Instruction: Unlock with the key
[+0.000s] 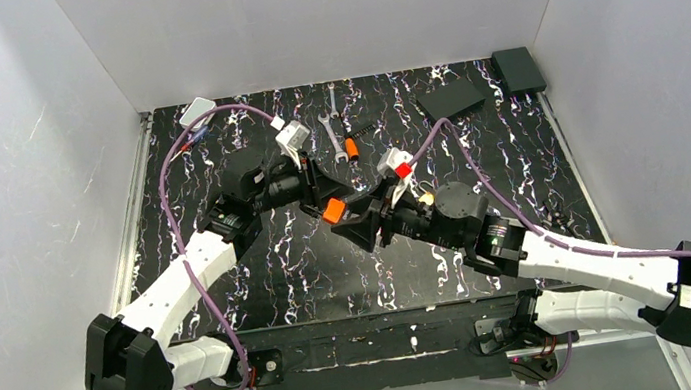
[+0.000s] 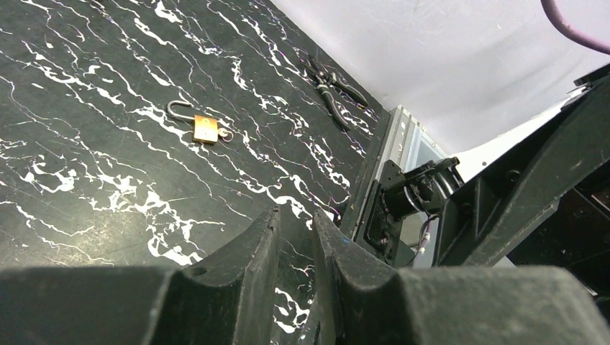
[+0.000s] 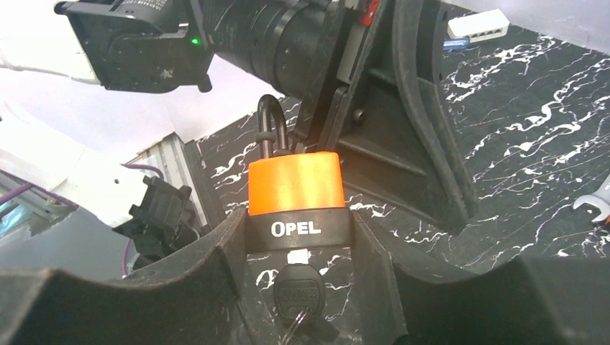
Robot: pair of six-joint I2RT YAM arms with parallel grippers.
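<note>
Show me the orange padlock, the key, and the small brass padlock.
orange padlock [image 3: 295, 183], right wrist view, orange body.
key [image 3: 296, 291], right wrist view, dark head.
brass padlock [image 2: 206, 130], left wrist view, brass body.

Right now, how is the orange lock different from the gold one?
The orange padlock is held in the right claw; the brass padlock lies flat on the table. The orange padlock has a black band and the key in it; the brass padlock is plain gold. Both have shackles.
</note>
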